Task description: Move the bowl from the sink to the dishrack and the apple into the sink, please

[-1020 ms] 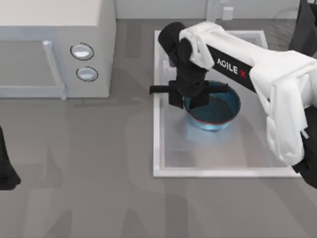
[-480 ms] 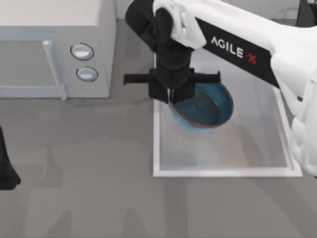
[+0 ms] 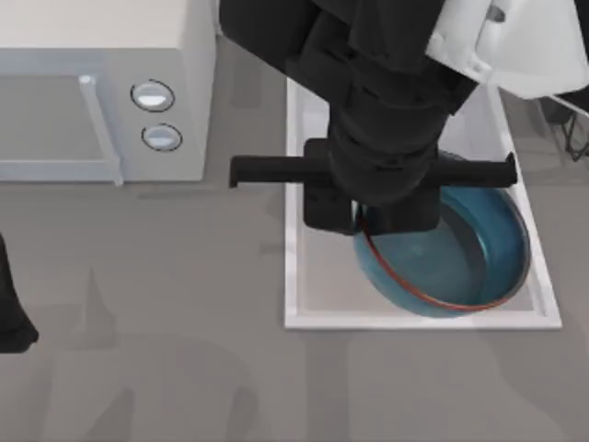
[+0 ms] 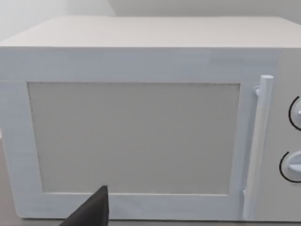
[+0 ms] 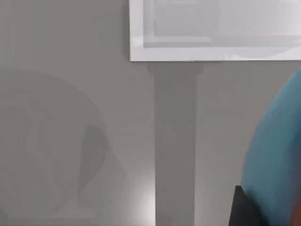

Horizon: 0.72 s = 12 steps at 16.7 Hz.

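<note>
Smooth matte grey worktop (image 3: pixel 166 350). Our right gripper (image 3: pixel 373 221) clamps the glossy blue bowl (image 3: pixel 451 267) above the white sink (image 3: pixel 293 276). Left gripper state: cannot tell.

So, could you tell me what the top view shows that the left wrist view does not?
The top view adds the sink, the right gripper holding the bowl by its rim, the dishrack edge, and the left arm parked at the table's left. The left wrist view adds the microwave door face. Both share the microwave, its handle and its knobs.
</note>
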Available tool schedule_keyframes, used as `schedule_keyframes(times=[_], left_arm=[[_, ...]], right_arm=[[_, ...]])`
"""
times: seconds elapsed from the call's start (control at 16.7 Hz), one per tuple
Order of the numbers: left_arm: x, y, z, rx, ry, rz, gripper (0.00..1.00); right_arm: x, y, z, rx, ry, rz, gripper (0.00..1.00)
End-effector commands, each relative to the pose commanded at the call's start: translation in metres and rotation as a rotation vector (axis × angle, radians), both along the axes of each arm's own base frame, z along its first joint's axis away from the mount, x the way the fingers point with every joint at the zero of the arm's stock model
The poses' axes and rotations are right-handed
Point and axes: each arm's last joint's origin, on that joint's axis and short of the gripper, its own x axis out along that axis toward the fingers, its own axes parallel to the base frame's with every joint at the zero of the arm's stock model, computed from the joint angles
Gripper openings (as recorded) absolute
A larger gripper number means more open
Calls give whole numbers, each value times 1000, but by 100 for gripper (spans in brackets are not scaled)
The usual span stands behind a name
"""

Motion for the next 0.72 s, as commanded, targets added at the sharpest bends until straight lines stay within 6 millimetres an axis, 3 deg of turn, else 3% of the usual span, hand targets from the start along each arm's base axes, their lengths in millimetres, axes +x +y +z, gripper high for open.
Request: schedule_keyframes(times=[0.12,0.24,0.54,0.72], left_arm=[[0,0,0,0,0,0,100],[0,0,0,0,0,0,100],[0,0,0,0,0,0,100],[0,0,0,0,0,0,100]], right_arm=[[-26,-11,12,-10,7,0,0],[-38,-17,16,-19,13,1,0],[-38,-18,16,-16,13,-2,0],[-27,-31,21,54,0,1,0]])
